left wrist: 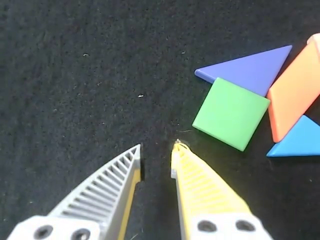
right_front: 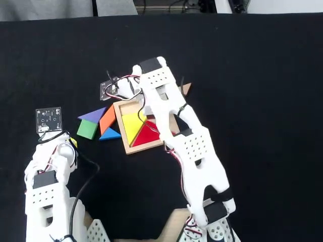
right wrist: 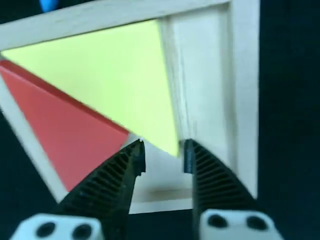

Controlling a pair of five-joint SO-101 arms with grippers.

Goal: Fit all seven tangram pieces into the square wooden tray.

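Left gripper (left wrist: pixel 156 150): fingers slightly parted, nothing between them, low over the black table (left wrist: pixel 75 75).
Green square (left wrist: pixel 231 113): flat on the table, just ahead of the left gripper, on its yellow finger's side.
Purple triangle (left wrist: pixel 250 67), orange piece (left wrist: pixel 295 90), blue triangle (left wrist: pixel 297 140): clustered just beyond the green square, outside the tray.
Right gripper (right wrist: pixel 162 150): narrowly parted, holding nothing, over the wooden tray (right wrist: pixel 245 75).
Yellow triangle (right wrist: pixel 110 75): inside the tray, corner right at the right gripper's gap.
Red triangle (right wrist: pixel 65 135): inside the tray, edge to edge with the yellow triangle.

I can read no text, number or sign anywhere from here. The small circuit board (right_front: pixel 49 120) towards the left of the high view carries pale specks, too small for me to tell whether they are print.
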